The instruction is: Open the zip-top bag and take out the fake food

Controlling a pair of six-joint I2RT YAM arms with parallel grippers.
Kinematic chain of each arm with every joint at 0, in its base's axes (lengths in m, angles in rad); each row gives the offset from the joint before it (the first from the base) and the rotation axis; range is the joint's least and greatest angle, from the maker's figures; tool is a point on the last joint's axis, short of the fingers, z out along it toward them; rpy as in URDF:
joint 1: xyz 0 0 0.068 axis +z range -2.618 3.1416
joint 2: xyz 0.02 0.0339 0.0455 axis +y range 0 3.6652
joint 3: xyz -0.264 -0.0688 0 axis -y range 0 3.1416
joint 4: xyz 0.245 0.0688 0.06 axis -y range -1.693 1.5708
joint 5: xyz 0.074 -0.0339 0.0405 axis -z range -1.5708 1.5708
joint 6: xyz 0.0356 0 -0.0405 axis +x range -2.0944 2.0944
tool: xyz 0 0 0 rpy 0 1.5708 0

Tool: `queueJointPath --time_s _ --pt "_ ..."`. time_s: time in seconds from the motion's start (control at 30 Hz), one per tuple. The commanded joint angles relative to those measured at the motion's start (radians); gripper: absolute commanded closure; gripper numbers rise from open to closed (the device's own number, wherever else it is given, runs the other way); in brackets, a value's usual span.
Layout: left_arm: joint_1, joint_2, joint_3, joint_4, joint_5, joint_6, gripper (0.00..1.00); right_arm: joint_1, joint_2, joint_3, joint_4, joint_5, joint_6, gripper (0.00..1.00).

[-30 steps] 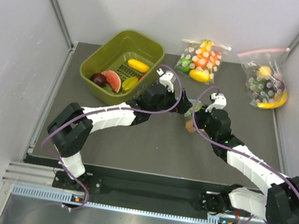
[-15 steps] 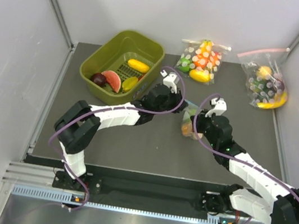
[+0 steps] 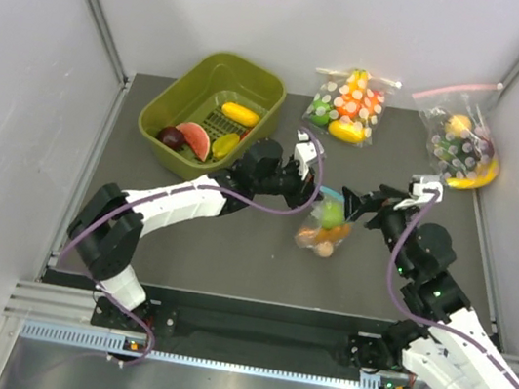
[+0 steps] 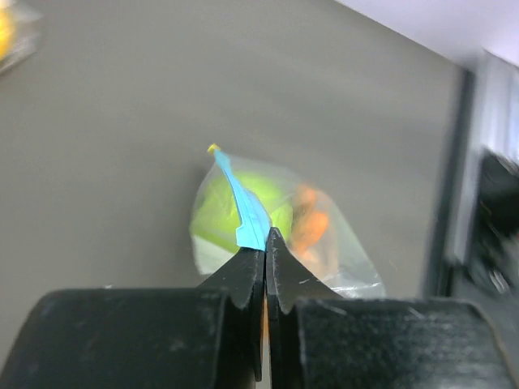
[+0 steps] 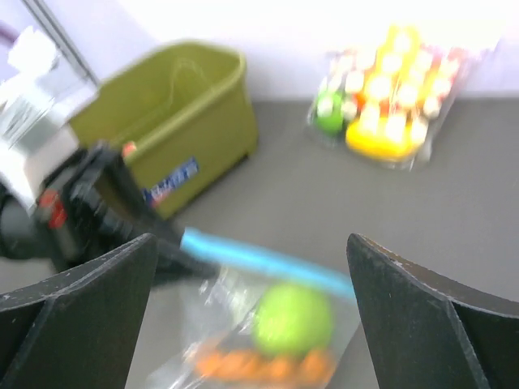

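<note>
The zip-top bag [image 3: 321, 232] is small and clear, with a light-blue zip strip [image 4: 247, 207] along its mouth. It hangs mid-table from my left gripper [image 4: 266, 243], which is shut on one end of that strip. Inside the bag lie the fake food pieces: a round green fruit [image 5: 293, 318] and orange carrot-like pieces [image 5: 259, 365]. In the top view my left gripper [image 3: 314, 185] reaches in from the left. Just right of the bag, my right gripper [image 3: 356, 206] stands wide open. In the right wrist view its fingers [image 5: 89, 292] flank the bag without touching it.
An olive-green bin [image 3: 185, 114] with toy fruit stands at the back left, close behind the left arm. Two white-dotted bags with pink zips lie at the back, one at centre [image 3: 349, 102] and one at the right [image 3: 464, 148]. Grey walls enclose the table.
My left gripper has shut on the bag's blue zip strip. My right gripper has let go of the bag, opened wide and drawn back to the right. The bag shifted nearer.
</note>
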Motion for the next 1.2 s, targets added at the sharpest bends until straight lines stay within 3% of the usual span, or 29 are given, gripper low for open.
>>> queueJointPath --time_s 0.0,0.13,0.27,0.33,0.37,0.47,0.57,0.7,0.87,0.93,1.17 --pt "0.004 -0.096 0.000 -0.136 0.292 0.201 1.00 -0.015 0.000 0.045 -0.015 0.020 -0.094 0.00" --pt "0.004 -0.144 0.002 -0.242 0.347 0.287 1.00 -0.118 0.023 0.016 0.028 -0.173 -0.118 0.00" --pt "0.011 -0.194 -0.012 -0.320 0.353 0.358 1.00 -0.279 0.027 -0.101 0.214 -0.631 -0.133 0.00" --pt "0.019 -0.229 -0.021 -0.354 0.348 0.393 1.00 -0.369 0.040 -0.175 0.344 -0.770 -0.109 0.01" --pt "0.022 -0.254 -0.024 -0.358 0.353 0.402 1.00 -0.394 0.049 -0.195 0.392 -0.902 -0.090 0.03" --pt "0.054 -0.279 -0.028 -0.382 0.394 0.422 1.00 -0.448 0.098 -0.255 0.609 -1.105 0.019 0.15" --pt "0.085 -0.296 -0.023 -0.399 0.437 0.430 1.00 -0.449 0.171 -0.257 0.738 -1.233 0.095 0.20" --pt "0.093 -0.305 -0.014 -0.430 0.504 0.430 1.00 -0.449 0.314 -0.264 0.971 -1.330 0.238 0.24" --pt "0.094 -0.289 0.032 -0.502 0.555 0.445 1.00 -0.445 0.509 -0.235 1.481 -1.424 0.517 0.25" --pt "0.094 -0.288 0.038 -0.506 0.580 0.445 1.00 -0.426 0.592 -0.194 1.536 -1.444 0.597 0.27" --pt "0.094 -0.271 0.051 -0.517 0.600 0.444 1.00 -0.305 0.679 -0.145 1.534 -1.433 0.570 0.29"
